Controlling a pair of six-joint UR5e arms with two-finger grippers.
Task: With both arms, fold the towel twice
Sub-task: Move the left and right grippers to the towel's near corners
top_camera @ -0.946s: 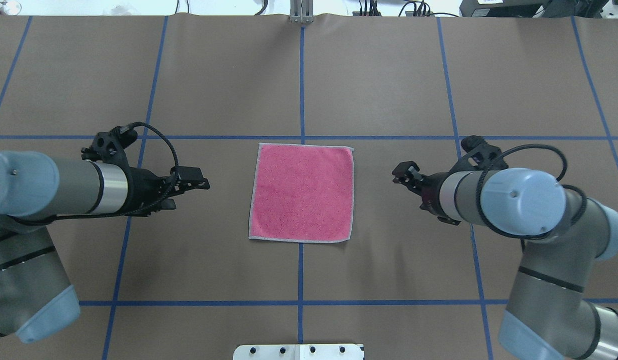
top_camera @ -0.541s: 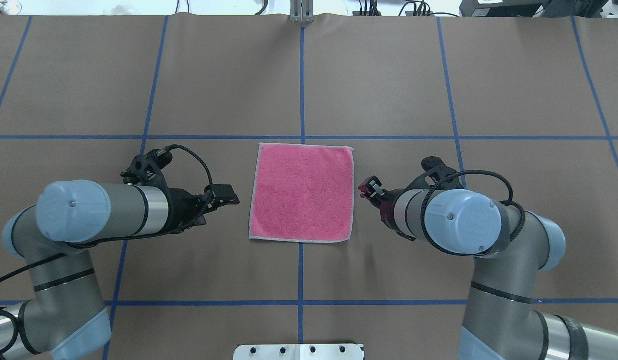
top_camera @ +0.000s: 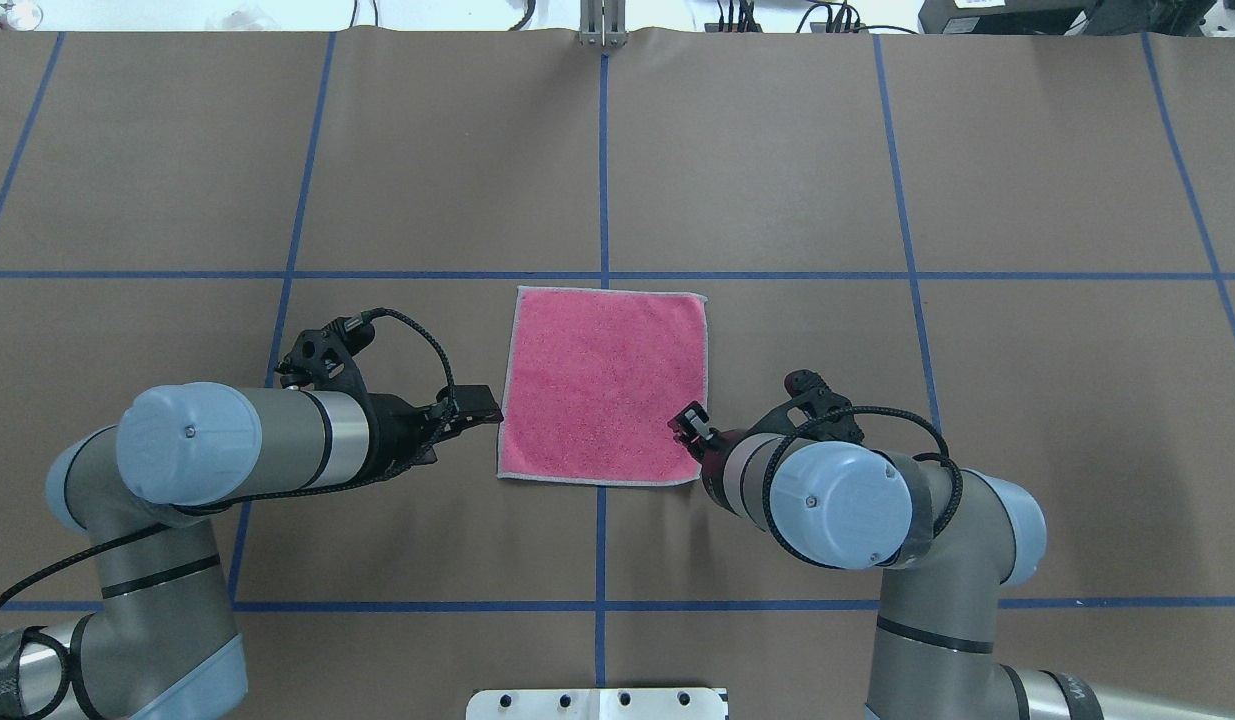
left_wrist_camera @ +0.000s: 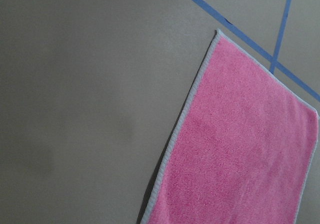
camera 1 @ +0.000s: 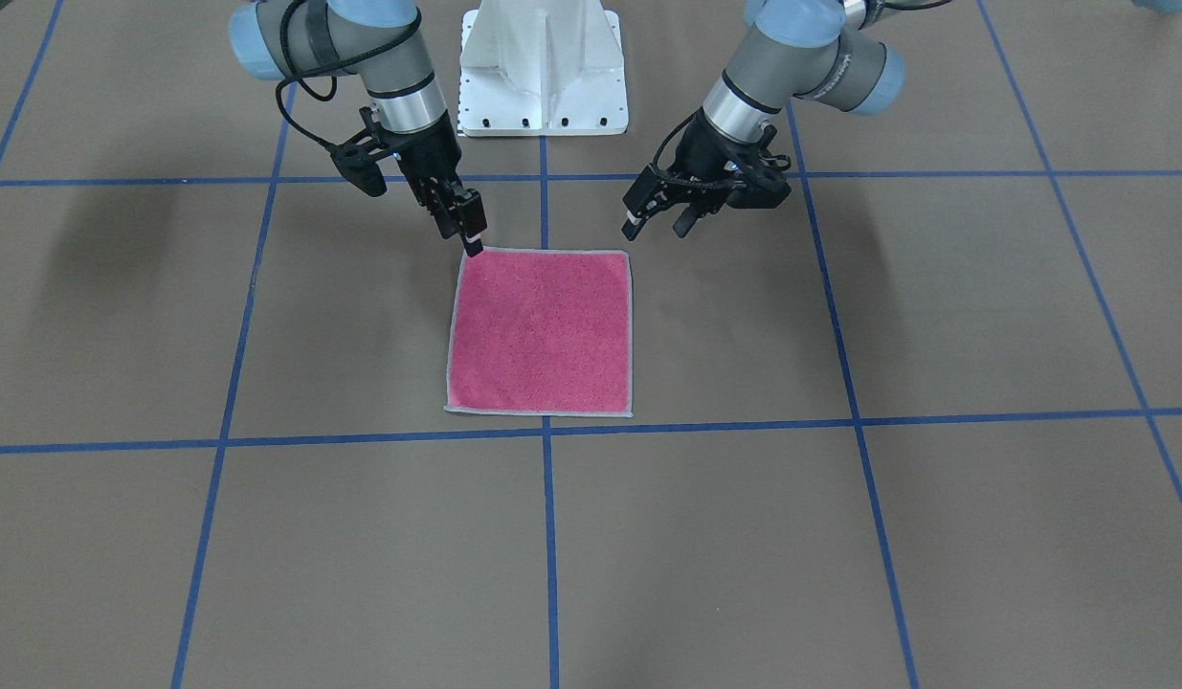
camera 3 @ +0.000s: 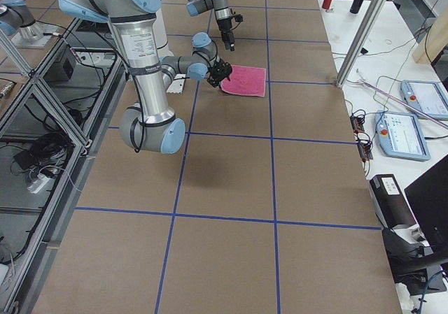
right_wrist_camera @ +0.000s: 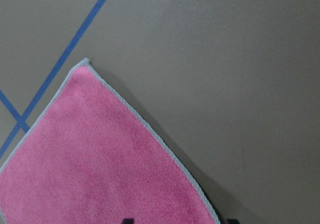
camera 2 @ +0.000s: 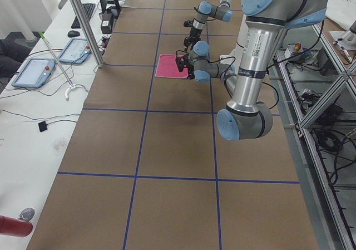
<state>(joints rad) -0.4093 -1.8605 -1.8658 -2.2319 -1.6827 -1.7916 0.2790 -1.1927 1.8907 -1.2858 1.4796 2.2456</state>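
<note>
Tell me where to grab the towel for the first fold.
Pinch the towel's two robot-side corners: left end effector from the left edge, right end effector from the right. It lies flat and square, and the left hangs open and the right is partly open and closing near those corners.

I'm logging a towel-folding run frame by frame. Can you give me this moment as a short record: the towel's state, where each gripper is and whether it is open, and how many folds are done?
towel state: the towel lies flat and unfolded, pink face up, on the table
left gripper: the left gripper is open, beside the towel's left edge near the robot-side corner
right gripper: the right gripper is partly open and closing, at the towel's robot-side right corner; I cannot tell whether it touches the cloth
folds done: none
</note>
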